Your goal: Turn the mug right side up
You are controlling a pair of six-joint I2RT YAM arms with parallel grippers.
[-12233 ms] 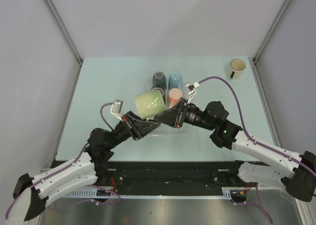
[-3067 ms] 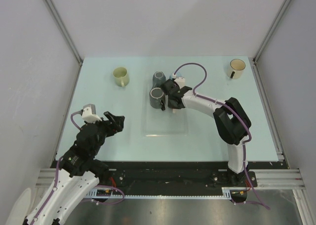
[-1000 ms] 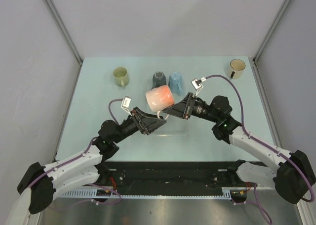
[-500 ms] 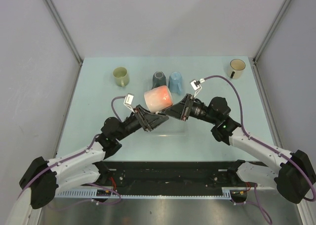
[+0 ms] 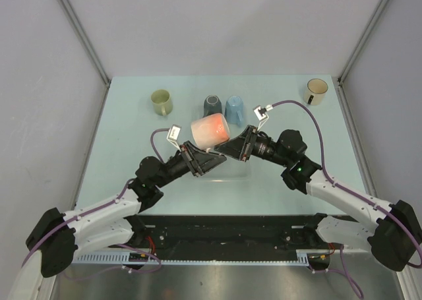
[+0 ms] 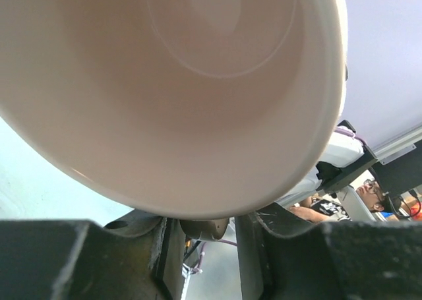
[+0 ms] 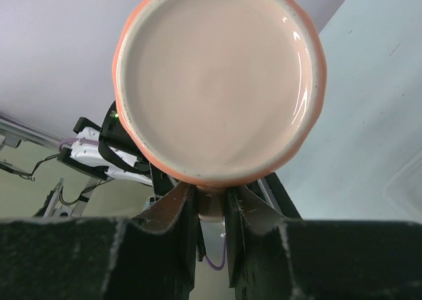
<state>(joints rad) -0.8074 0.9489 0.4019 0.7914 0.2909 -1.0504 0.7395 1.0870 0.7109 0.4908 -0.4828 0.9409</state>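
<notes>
An orange mug (image 5: 210, 131) with a pale inside is held in the air over the middle of the table, lying on its side. My right gripper (image 5: 229, 148) is shut on its handle; the right wrist view shows the mug's base (image 7: 217, 82) above the closed gripper (image 7: 211, 214). My left gripper (image 5: 203, 157) is at the mug from the other side. The left wrist view looks into the mug's mouth (image 6: 165, 82), and the left gripper (image 6: 201, 247) has its jaws on either side of the handle with small gaps.
An olive mug (image 5: 161, 102) stands upright at the back left. A dark cup (image 5: 212, 105) and a blue cup (image 5: 234, 106) stand upside down behind the held mug. A cream mug (image 5: 316, 91) stands at the back right corner.
My left gripper has moved down and right to the mug, its jaws now around the handle. The mug has shifted slightly left in the right gripper.
</notes>
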